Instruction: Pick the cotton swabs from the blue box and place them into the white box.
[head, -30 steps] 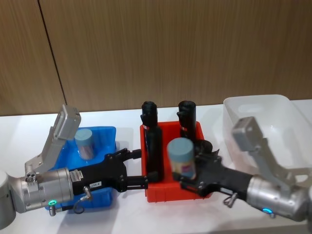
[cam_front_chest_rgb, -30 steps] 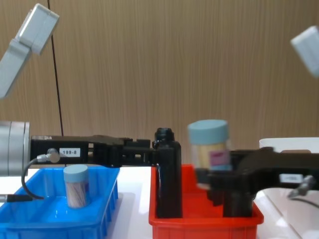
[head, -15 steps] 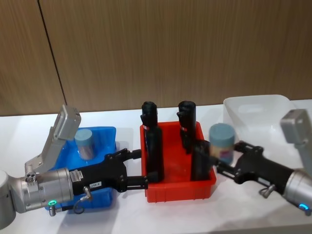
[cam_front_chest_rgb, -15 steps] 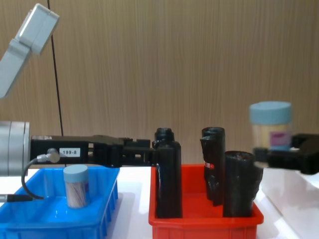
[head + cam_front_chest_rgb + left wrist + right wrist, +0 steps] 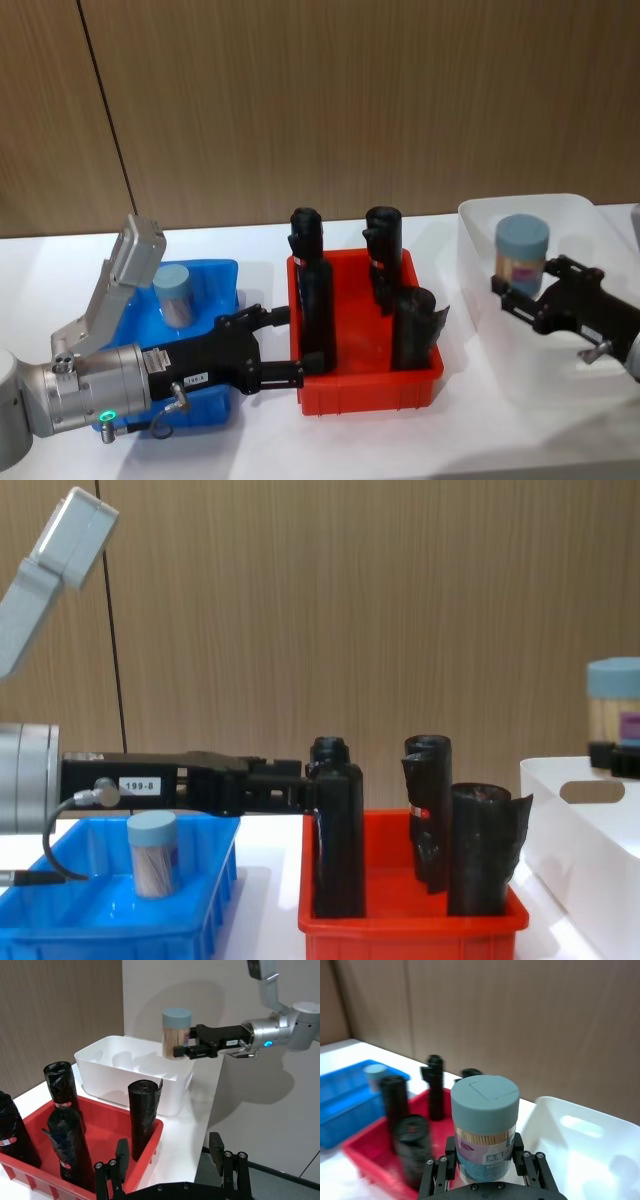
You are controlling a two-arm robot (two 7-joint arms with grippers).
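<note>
1. The right gripper (image 5: 530,282) pinches a jar (image 5: 520,262) low on its clear body. One finger sits on either side, and the lid (image 5: 522,232) is free above.
2. The jar hangs over the white box (image 5: 470,262), just inside its left wall and above the rim. It touches nothing but the fingers.
3. To do this step well, I'd carry the jar a little further towards the middle of the box. I'd then lower it until its base is close to the floor before parting the fingers. A release from rim height risks a bounce or a tip-over, and the wrist should stay off the near wall on the way down.
4. The jar is upright: its long axis is vertical, with the pale blue lid up and the base down.
5. The left gripper (image 5: 278,345) hovers idle with fingers spread. It is near the red bin's (image 5: 370,385) front left corner, just beside the blue box (image 5: 215,275).
6. A second jar (image 5: 174,295) stands upright in the blue box, lid up.
</note>
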